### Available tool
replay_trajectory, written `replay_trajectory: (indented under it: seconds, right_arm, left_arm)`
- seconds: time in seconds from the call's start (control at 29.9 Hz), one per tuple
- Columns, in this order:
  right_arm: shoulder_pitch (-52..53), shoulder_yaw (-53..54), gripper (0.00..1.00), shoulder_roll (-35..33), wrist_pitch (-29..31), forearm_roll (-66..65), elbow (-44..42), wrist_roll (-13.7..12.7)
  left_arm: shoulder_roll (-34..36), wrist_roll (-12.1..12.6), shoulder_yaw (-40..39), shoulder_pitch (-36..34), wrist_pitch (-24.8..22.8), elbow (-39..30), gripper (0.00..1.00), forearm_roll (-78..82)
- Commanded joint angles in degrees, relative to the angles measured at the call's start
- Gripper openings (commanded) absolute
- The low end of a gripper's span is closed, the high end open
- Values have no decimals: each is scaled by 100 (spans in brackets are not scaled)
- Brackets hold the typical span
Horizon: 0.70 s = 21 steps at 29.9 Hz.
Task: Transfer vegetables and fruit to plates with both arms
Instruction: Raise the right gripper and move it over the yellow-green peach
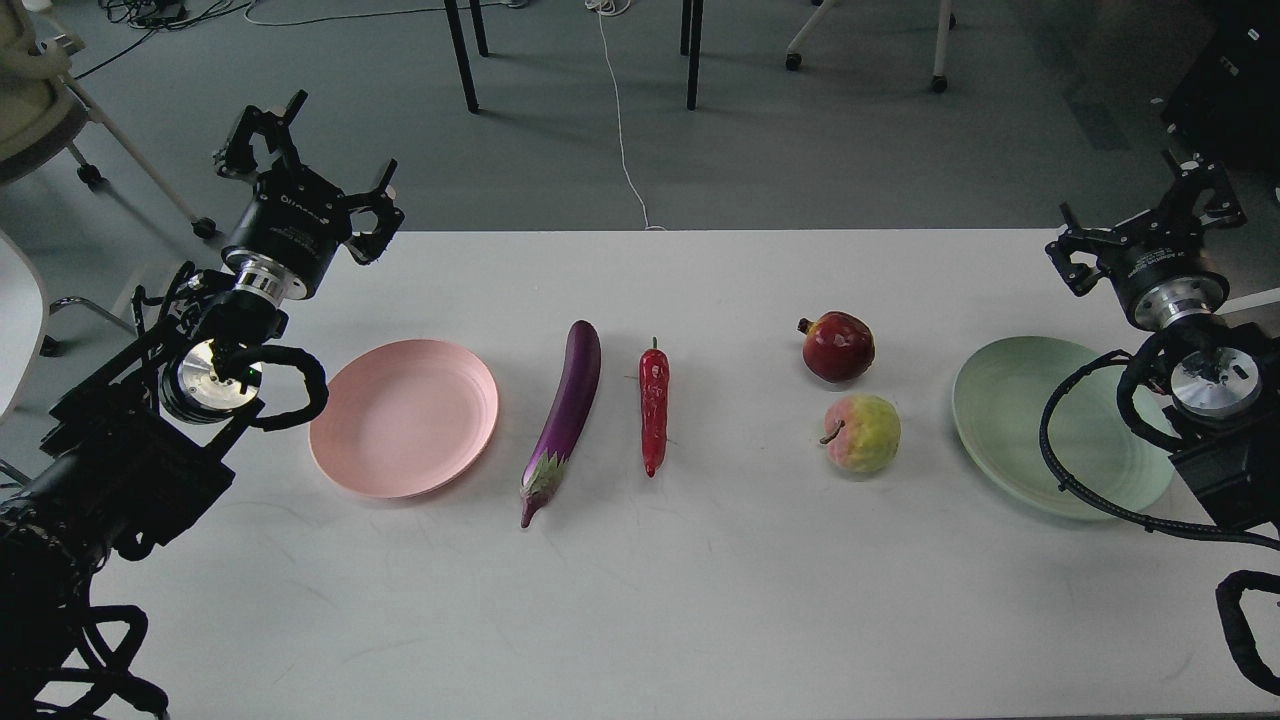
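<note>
A long purple eggplant (pixel 567 415) and a thin red chili pepper (pixel 654 406) lie side by side at the middle of the white table. Right of them sit a dark red pomegranate (pixel 838 346) and, just in front of it, a yellow-green and pink peach-like fruit (pixel 863 433). The pale pink plate (pixel 404 416) is left of the eggplant and holds nothing. The pale green plate (pixel 1050 420) is at the right, partly behind my right arm's cables. My left gripper (pixel 312 165) is raised over the table's far left corner, open and empty. My right gripper (pixel 1150 225) hovers at the far right edge, open and empty.
The white table (pixel 700 600) has bare surface along its front. Beyond its far edge are grey floor, table legs (pixel 462 55), a white cable (pixel 620 120) and chair wheels. A chair (pixel 40 100) stands at the far left.
</note>
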Motion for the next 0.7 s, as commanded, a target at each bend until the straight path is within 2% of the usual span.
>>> replay_trajectory:
  seconds: [0.0, 0.3, 0.5, 0.67]
  right_arm:
    - [-1, 28, 100, 1, 0, 6, 6, -4]
    - [253, -401, 100, -43, 0, -134, 85, -13]
    - [1464, -1938, 100, -289, 0, -634, 120, -13]
    - [2633, -3370, 99, -228, 0, -1407, 137, -13]
  left_arm:
    - [-125, 27, 22, 2, 0, 3, 99, 25]
    - [173, 36, 49, -15, 0, 126, 99, 25]
    - [349, 1, 14, -15, 0, 126, 99, -18]
    - [463, 44, 23, -24, 0, 91, 99, -1]
